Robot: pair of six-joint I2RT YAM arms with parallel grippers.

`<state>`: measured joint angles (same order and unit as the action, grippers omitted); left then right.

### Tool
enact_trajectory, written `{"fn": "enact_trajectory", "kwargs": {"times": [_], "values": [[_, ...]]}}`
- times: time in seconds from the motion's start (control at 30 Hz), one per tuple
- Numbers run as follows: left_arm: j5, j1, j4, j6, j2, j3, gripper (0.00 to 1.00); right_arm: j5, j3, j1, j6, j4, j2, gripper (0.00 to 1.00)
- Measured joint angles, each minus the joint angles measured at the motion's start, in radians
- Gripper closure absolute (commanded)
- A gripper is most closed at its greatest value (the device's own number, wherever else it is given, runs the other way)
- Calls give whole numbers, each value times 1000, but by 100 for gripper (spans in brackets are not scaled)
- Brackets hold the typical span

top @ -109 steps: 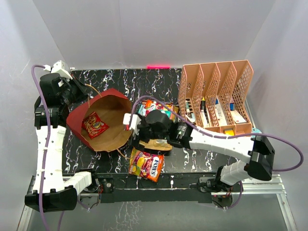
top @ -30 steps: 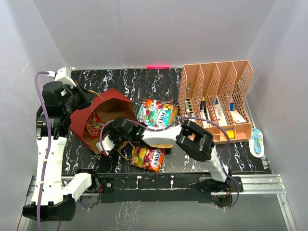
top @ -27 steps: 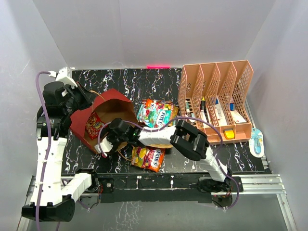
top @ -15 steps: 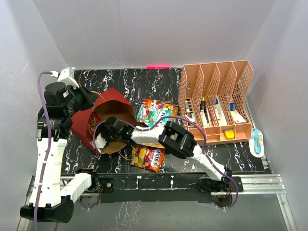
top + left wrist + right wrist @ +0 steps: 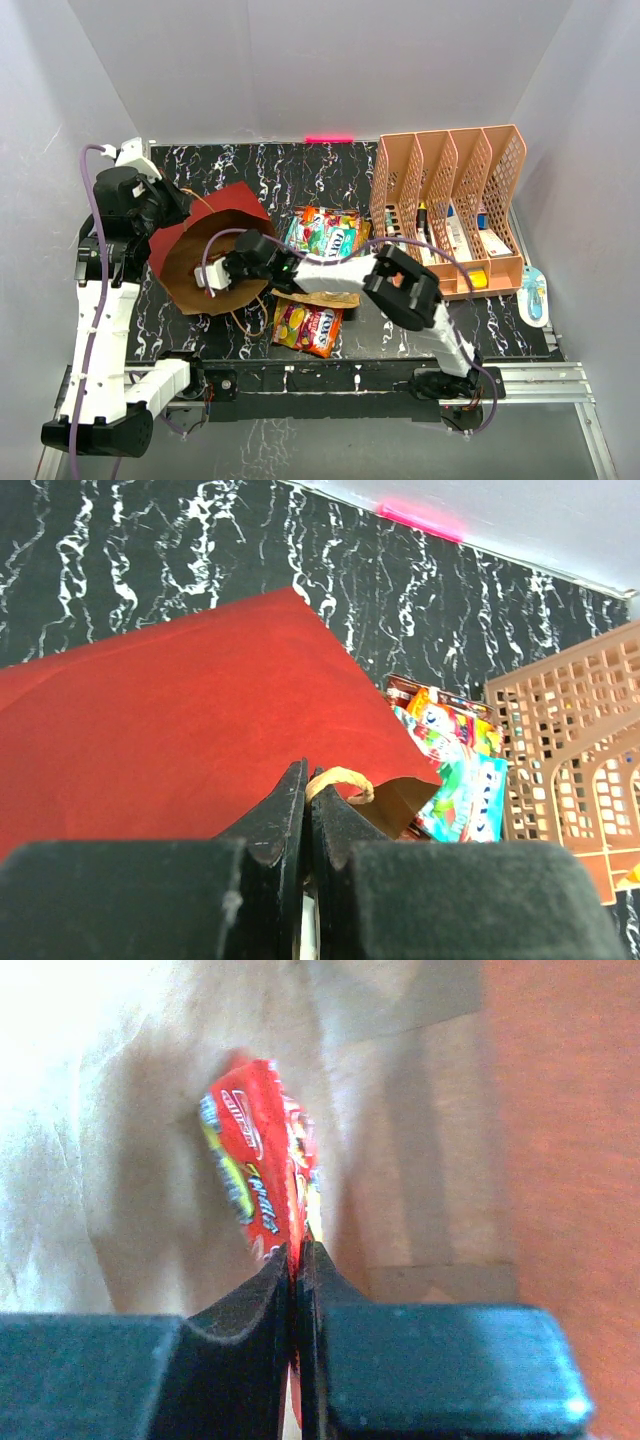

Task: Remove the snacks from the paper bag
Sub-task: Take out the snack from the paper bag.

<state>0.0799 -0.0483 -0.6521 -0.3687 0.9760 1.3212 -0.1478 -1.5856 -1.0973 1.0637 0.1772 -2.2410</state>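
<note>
The paper bag (image 5: pixel 238 200), red outside and brown inside, lies at the left with its mouth tipped towards the top camera. My left gripper (image 5: pixel 305 780) is shut on the bag's cord handle (image 5: pixel 342 776) at the upper rim. My right gripper (image 5: pixel 297 1252) reaches into the bag and is shut on a red snack packet (image 5: pixel 258 1155), which stands on edge against the brown inner wall (image 5: pixel 420 1150). In the top view the right gripper (image 5: pixel 220 273) sits inside the bag's mouth and hides that packet. Other snacks lie outside the bag: teal and orange packets (image 5: pixel 325 235), a gold-brown one (image 5: pixel 318 298) and a yellow-orange one (image 5: pixel 308 328).
A pink mesh desk organiser (image 5: pixel 450 205) holding pens and stationery stands at the right, also seen in the left wrist view as the organiser (image 5: pixel 570 730). A small blue-white item (image 5: pixel 533 295) lies on the mat at the far right. The right arm stretches across the packets on the mat.
The right gripper's jaws have closed on the red packet inside the bag. The left gripper has tipped the bag so that its mouth faces up more, and the right wrist now hides the packet from above.
</note>
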Motion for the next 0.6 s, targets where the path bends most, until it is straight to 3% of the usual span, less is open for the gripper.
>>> {"fn": "enact_trajectory", "kwargs": {"times": [0.27,0.43,0.6], "values": [[-54,0,22,68,-18,-21,100,-43,206,-2,-288,92,330,93],[-96,-1,30,126,-63,-108,100,-61,306,-3,-378,105,405,93],[-171,-2,20,127,-55,-124,100,-86,337,-3,-470,3,492,93]]}}
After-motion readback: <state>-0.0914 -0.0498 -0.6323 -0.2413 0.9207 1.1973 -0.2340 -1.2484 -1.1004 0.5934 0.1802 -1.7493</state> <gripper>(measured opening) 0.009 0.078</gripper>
